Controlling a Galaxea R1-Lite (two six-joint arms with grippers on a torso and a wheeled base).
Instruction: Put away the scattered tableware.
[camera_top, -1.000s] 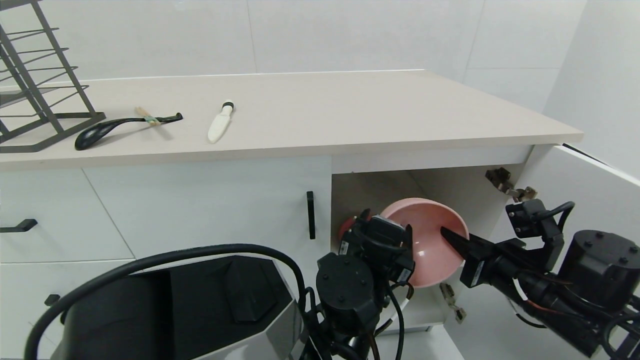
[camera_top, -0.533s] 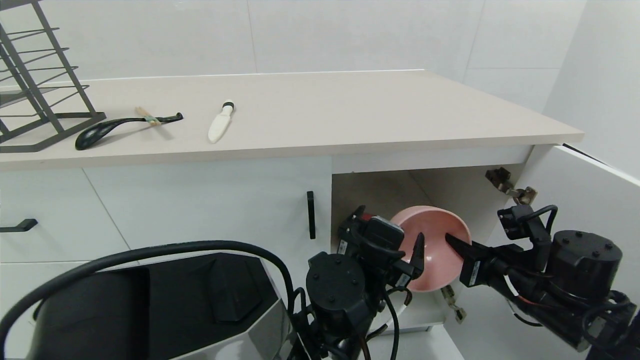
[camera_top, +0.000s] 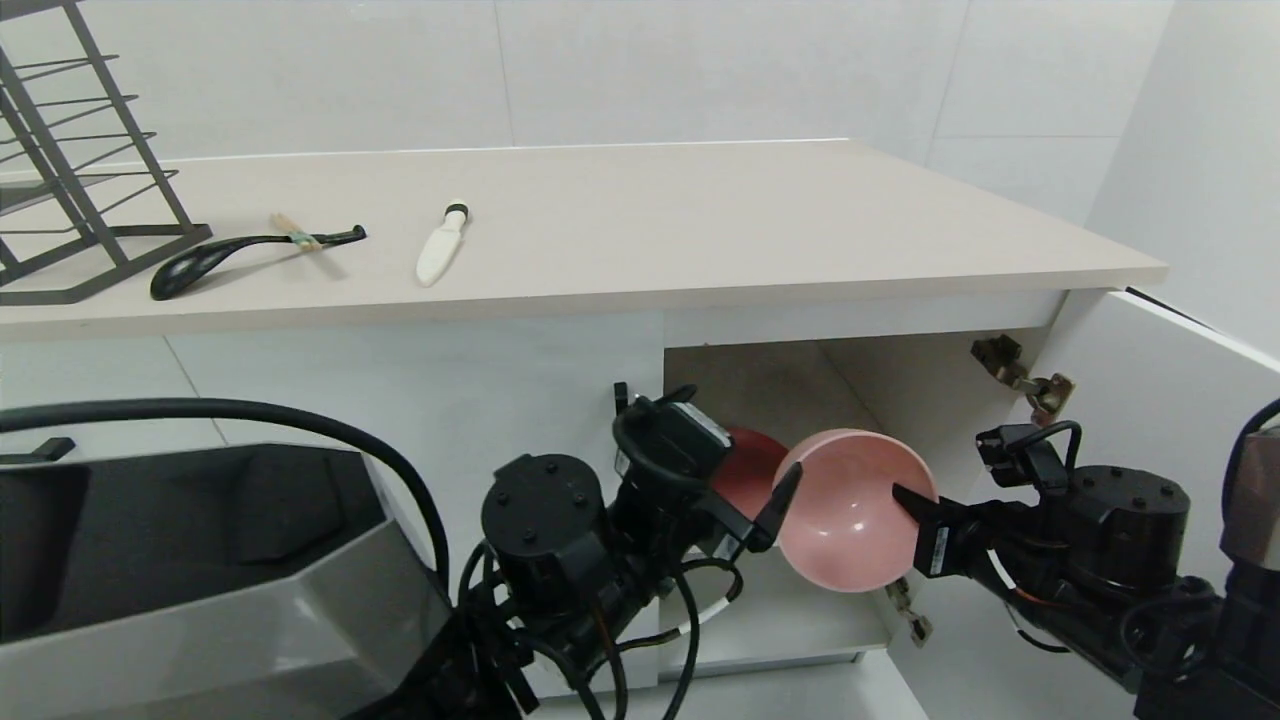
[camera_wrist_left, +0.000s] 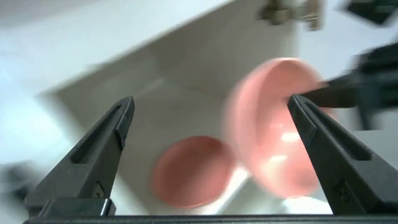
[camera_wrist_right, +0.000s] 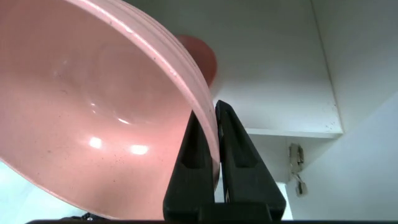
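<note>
Left gripper (camera_wrist_left: 211, 104) swings clear, spread wide
Right gripper (camera_wrist_right: 211, 115) alone clamps the pink bowl (camera_top: 850, 520), free to enter the cabinet (camera_top: 770, 385).

Wire rack (camera_top: 100, 275), beige countertop (camera_top: 700, 220), open cabinet (camera_top: 900, 370)

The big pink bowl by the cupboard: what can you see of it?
The round, glossy pink bowl looks ceramic, faintly speckled, with ridged lines below its rim. It is empty and tipped on edge, hollow facing outward, held in the air at the mouth of the open white cabinet. Only the right gripper touches it, shut on its rim.
</note>
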